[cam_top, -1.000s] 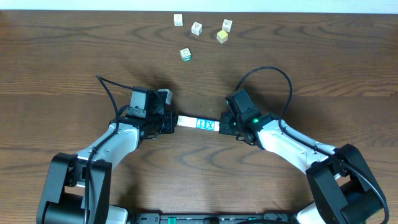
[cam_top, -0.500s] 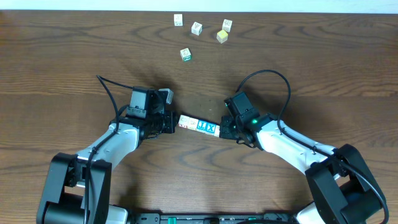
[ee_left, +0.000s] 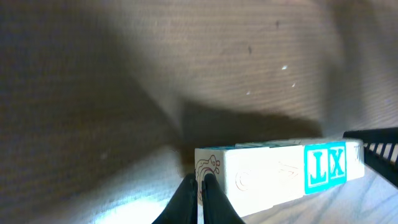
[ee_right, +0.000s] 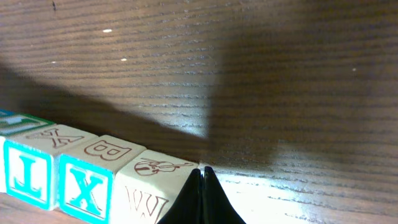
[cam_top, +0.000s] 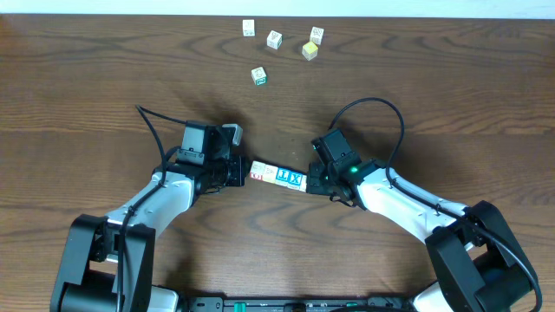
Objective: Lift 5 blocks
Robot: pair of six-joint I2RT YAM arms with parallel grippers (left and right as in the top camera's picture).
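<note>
1. The left end effector [cam_top: 245, 172] meets the left end of the row of blocks [cam_top: 277, 175]. Its fingers are pressed together, pinching nothing, and their tips touch the end face with the red print.
2. The right end effector [cam_top: 309, 181] meets the row's right end. It is also pressed together, with its tips against the end block, which has a W on its side.
3. The row sits between the two, its blocks touching face to face, with blue T and X prints toward the right end. Whether it rests on the surface [cam_top: 104, 87] cannot be told.
4. Beyond the row, a green-printed cube [cam_top: 258, 76] stands alone.
5. Farther beyond the row are a yellow cube [cam_top: 310, 51] and three pale cubes [cam_top: 274, 39].
</note>
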